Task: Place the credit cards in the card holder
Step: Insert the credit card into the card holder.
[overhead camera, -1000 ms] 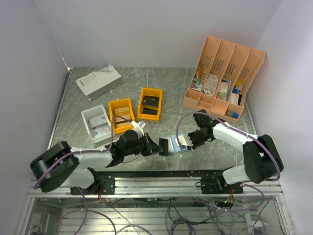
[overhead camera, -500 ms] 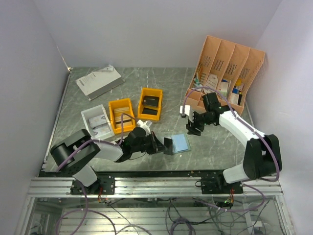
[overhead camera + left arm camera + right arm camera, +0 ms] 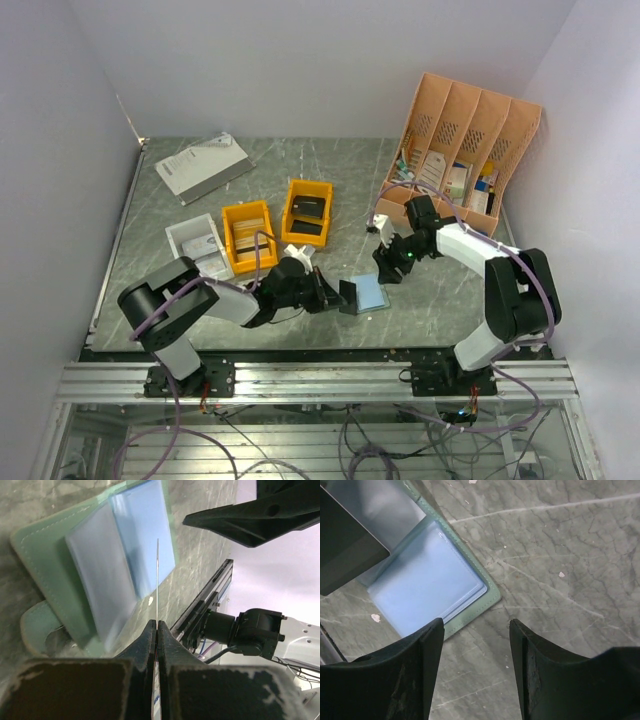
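Observation:
The card holder (image 3: 373, 293) lies open on the table, grey-green outside (image 3: 40, 545) and light blue inside (image 3: 430, 585), with clear sleeves. My left gripper (image 3: 335, 295) is at its left edge, shut (image 3: 157, 622) on a thin dark sheet (image 3: 157, 580) that stands edge-on over the holder. I cannot tell whether the sheet (image 3: 345, 545) is a credit card or a leaf of the holder. My right gripper (image 3: 388, 268) hovers at the holder's far right corner. It is open (image 3: 476, 622) with only bare table between its fingers.
A peach desk organiser (image 3: 460, 160) stands at the back right, close behind the right arm. Two orange bins (image 3: 248, 235) (image 3: 307, 212) and a white bin (image 3: 195, 250) sit left of centre. A box (image 3: 203, 165) lies at the back left. The metal rail (image 3: 320, 355) runs along the near edge.
My right gripper opened over the holder, rose toward the organiser, and now hovers at the holder's far corner. The left gripper stayed shut at the holder while its arm shifted.

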`<action>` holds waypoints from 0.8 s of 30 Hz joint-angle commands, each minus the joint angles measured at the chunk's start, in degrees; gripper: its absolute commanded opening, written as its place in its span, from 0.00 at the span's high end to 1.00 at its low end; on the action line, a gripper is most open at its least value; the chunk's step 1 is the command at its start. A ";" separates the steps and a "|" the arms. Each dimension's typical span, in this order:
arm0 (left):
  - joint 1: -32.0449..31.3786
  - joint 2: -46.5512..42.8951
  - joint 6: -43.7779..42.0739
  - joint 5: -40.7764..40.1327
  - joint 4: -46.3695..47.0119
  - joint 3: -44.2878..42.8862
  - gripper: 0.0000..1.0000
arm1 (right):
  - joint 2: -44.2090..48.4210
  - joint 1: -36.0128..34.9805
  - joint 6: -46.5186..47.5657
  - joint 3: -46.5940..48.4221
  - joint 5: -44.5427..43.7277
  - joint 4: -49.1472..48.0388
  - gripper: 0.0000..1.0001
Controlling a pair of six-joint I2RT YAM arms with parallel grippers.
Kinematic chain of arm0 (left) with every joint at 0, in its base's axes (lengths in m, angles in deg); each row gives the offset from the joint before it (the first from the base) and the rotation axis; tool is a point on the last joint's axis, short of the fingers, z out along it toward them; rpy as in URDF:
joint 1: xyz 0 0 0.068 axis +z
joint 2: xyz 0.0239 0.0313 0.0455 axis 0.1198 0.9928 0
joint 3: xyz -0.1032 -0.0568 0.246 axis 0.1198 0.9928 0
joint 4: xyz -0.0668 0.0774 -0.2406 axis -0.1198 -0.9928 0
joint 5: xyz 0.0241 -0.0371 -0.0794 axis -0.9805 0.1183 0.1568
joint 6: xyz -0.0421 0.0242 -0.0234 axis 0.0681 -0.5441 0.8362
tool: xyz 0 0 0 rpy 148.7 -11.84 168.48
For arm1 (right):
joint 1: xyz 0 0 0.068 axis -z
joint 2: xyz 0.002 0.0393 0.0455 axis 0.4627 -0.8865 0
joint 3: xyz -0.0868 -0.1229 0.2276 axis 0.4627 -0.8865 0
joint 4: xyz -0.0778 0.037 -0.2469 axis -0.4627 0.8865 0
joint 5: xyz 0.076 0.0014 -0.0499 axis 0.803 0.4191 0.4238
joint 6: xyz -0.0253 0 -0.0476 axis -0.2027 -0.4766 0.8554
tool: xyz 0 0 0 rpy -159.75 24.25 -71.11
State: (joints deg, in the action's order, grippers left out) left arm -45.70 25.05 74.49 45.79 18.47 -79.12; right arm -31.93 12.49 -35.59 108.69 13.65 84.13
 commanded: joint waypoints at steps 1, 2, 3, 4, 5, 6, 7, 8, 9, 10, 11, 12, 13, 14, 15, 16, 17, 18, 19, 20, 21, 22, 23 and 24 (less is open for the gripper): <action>0.48 1.70 0.70 1.07 0.03 -2.45 0.93 | -1.47 -0.45 -2.45 -1.03 -1.85 -1.93 0.46; 0.60 2.18 1.05 1.04 0.11 -2.46 0.93 | -2.00 -0.68 -2.41 -1.03 -1.78 -1.85 0.46; 0.67 2.79 1.50 1.04 0.18 -2.45 0.93 | -2.44 -0.85 -2.47 -0.96 -1.80 -1.80 0.47; 0.71 3.23 1.87 0.99 0.20 -2.44 0.93 | -2.75 -1.03 -2.49 -0.87 -1.81 -1.81 0.48; 0.72 3.65 2.46 0.88 0.39 -2.30 0.93 | -3.02 -1.28 -2.57 -0.85 -1.88 -1.92 0.48; 0.72 3.97 2.76 0.81 0.62 -2.14 0.93 | -3.23 -1.52 -2.66 -0.78 -1.97 -1.96 0.49; 0.72 4.20 3.03 0.70 0.97 -1.93 0.93 | -3.49 -1.79 -2.71 -0.68 -2.13 -1.96 0.50; 0.74 4.30 3.31 0.54 1.26 -1.77 0.93 | -3.83 -2.13 -2.75 -0.60 -2.30 -2.00 0.52; 0.79 4.33 3.44 0.46 1.41 -1.60 0.93 | -4.15 -2.38 -2.76 -0.47 -2.40 -1.90 0.53; 0.81 4.37 3.59 0.44 1.48 -1.46 0.93 | -4.57 -2.68 -2.75 -0.35 -2.49 -1.84 0.54; 0.85 4.37 3.63 0.44 1.62 -1.32 0.93 | -4.95 -2.83 -2.76 -0.21 -2.58 -1.82 0.55; 0.88 4.37 3.62 0.48 1.51 -1.28 0.93 | -5.28 -3.10 -2.74 -0.04 -2.83 -1.66 0.56; 0.85 4.42 3.65 0.45 1.34 -1.30 0.93 | -5.52 -3.19 -2.76 0.04 -3.06 -1.76 0.56; 0.85 4.32 3.57 0.40 1.10 -1.25 0.93 | -5.65 -3.26 -2.80 0.09 -3.12 -1.83 0.56; 0.95 4.36 3.56 0.31 0.86 -1.23 0.93 | -5.67 -3.36 -2.84 0.11 -3.13 -1.84 0.57; 0.93 4.37 3.56 0.29 0.66 -1.25 0.93 | -5.72 -3.45 -2.91 0.11 -3.13 -1.89 0.57; 0.97 4.45 3.68 0.17 0.52 -1.21 0.93 | -5.72 -3.59 -2.93 0.11 -3.13 -1.93 0.57; 1.04 4.59 3.76 0.12 0.36 -1.27 0.93 | -5.80 -3.83 -2.93 0.11 -3.06 -1.90 0.57; 1.05 4.72 3.87 0.07 0.32 -1.25 0.93 | -5.93 -4.04 -2.93 0.11 -3.00 -1.87 0.57; 1.07 4.75 3.95 -0.01 0.41 -1.08 0.93 | -6.00 -4.13 -2.94 0.17 -2.89 -1.73 0.57; 1.03 4.81 4.06 -0.08 0.84 -0.96 0.93 | -6.10 -4.29 -2.94 0.20 -2.87 -1.71 0.58; 1.05 4.88 4.17 -0.06 1.45 -0.82 0.93 | -6.12 -4.47 -2.94 0.20 -2.91 -1.64 0.58; 1.01 4.98 4.24 -0.03 2.73 -0.50 0.93 | -6.20 -4.59 -2.94 0.20 -2.97 -1.66 0.58; 1.02 5.18 4.26 0.14 4.34 -0.08 0.93 | -6.29 -4.69 -2.94 0.20 -2.99 -1.60 0.58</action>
State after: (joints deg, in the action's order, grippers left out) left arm -44.95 29.31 78.36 45.93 18.58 -80.52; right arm -36.15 8.76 -38.15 109.09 11.22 81.99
